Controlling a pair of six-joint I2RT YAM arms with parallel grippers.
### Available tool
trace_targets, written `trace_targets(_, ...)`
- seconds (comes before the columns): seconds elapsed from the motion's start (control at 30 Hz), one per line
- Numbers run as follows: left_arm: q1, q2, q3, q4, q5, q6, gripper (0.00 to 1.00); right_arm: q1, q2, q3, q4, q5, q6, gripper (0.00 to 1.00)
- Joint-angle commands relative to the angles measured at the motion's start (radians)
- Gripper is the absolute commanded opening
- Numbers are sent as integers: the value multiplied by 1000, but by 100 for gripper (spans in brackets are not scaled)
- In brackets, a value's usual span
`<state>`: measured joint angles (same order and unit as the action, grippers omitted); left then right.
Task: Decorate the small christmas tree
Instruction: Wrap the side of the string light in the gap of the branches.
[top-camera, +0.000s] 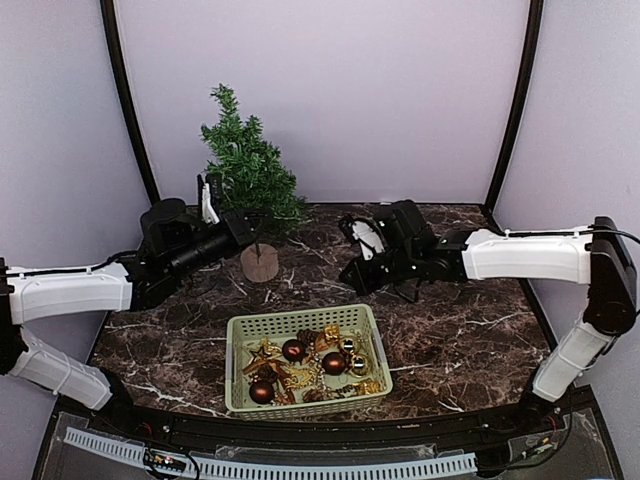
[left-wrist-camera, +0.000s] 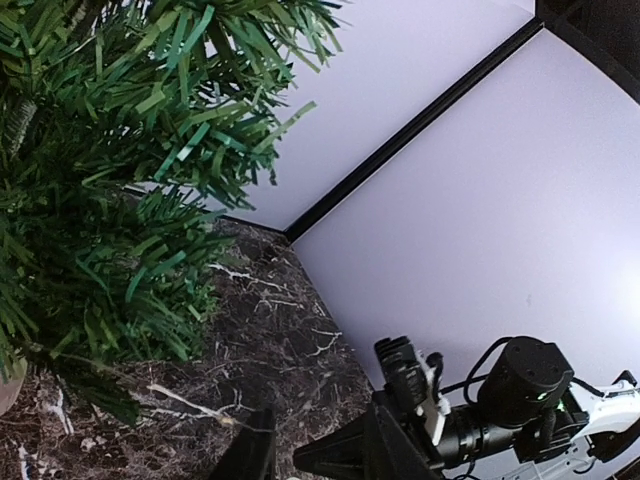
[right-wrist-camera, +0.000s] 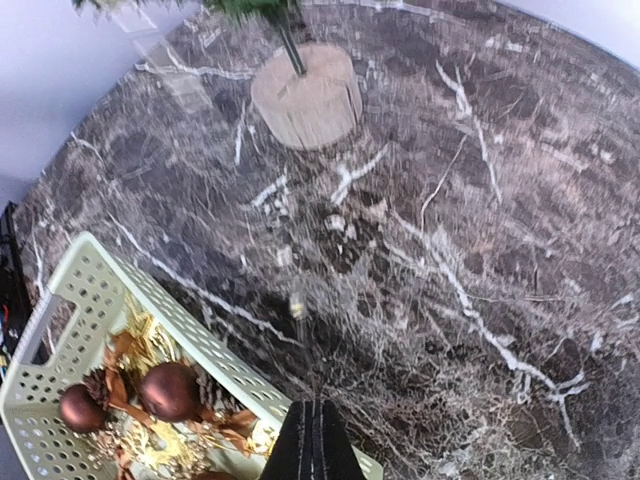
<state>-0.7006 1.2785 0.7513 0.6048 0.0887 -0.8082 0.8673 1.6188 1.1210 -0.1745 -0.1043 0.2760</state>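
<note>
Pale lilac walls close round a dark marble table (top-camera: 450, 330), and the small christmas tree (top-camera: 250, 170) stands upright near its back edge, left of centre, on a round wooden stump (top-camera: 260, 263). In front of it sits a pale green basket (top-camera: 232, 365) holding brown baubles (top-camera: 294, 350), gold bits and pine cones. The left gripper (left-wrist-camera: 305, 450) hangs right beside the lower branches, its jaws a little apart with nothing visible between them. The right gripper (right-wrist-camera: 315, 440) is pressed closed and appears empty, hovering over the marble between the stump and the basket's far corner. The tree looks light and somewhat top-heavy. Its bristly needles should bend and spring back rather than resist, so a push on a branch could rock the tree or slide the stump on the smooth stone. To steady it, the thin trunk just above the stump, or the stump itself, seems the firmest hold. The outer branch tips look best for hanging an ornament.
</note>
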Motion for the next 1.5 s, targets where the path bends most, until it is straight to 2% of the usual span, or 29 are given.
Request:
trace_targets(0.0,14,-92,2,-102,18,62,46,-13,-84,0,105,39,32,0)
trace_targets(0.03,17,-121,1,-124,18,74,55,-18,-91,5,106,45,41,0)
trace_targets(0.1,20,-178,-9,-199,11,110,63,-30,-103,18,106,47,49,0)
trace_targets(0.17,23,-235,-21,-282,-7,138,66,-40,-109,30,110,52,55,0)
trace_targets(0.27,38,-294,-38,-420,-35,132,67,-57,-104,46,114,58,62,0)
trace_targets(0.4,95,-279,-59,-505,25,68,63,-75,-93,63,124,59,72,0)
trace_targets(0.67,147,-287,-125,-454,-29,28,59,-114,-89,94,124,74,98,0)
trace_targets(0.97,254,-233,-142,-350,33,38,60,-147,-15,187,109,77,82,0)
trace_targets(1.1,287,-199,-141,-286,60,47,48,-150,-4,210,107,74,79,0)
trace_targets(1.27,305,-141,-102,-238,115,79,41,-151,0,219,105,72,78,0)
trace_targets(1.47,338,-66,-68,-253,110,94,31,-151,-25,221,91,63,69,0)
